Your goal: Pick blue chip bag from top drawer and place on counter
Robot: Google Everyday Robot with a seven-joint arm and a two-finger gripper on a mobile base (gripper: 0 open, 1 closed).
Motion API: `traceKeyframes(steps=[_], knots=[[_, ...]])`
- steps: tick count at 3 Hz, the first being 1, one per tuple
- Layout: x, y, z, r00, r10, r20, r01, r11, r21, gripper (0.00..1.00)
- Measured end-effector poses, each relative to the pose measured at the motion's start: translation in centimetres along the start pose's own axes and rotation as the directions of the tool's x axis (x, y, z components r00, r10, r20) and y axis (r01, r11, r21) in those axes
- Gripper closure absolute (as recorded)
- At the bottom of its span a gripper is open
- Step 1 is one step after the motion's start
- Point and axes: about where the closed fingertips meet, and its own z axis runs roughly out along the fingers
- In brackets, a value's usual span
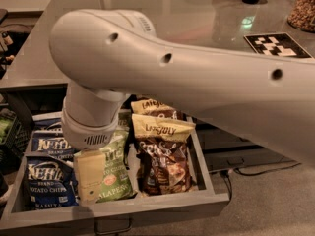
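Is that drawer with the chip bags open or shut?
Open: the drawer is pulled out, blue chip bags lying inside; the gripper hangs over the green jalapeño bag.

Blue chip bags point(47, 183) with white lettering, a green bag point(117, 173) and brown bags point(165, 163) with yellow tops, all in a grey drawer point(147, 206). The gripper point(91, 180) is pale cream, down over the green bag, under a light grey arm point(197, 73). Black-and-white checkered tag point(277, 45) on the grey counter point(162, 14).
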Motion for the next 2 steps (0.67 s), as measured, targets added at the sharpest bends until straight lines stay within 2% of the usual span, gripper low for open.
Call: traceKeyframes(steps=[1, 2], knots=[[-0.3, 0.0, 0.2, 1.000, -0.006, 0.001, 0.006, 1.0000, -0.005, 0.00], [-1.3, -1.3, 1.7, 1.000, -0.020, -0.011, 0.020, 0.9993, 0.031, 0.00]])
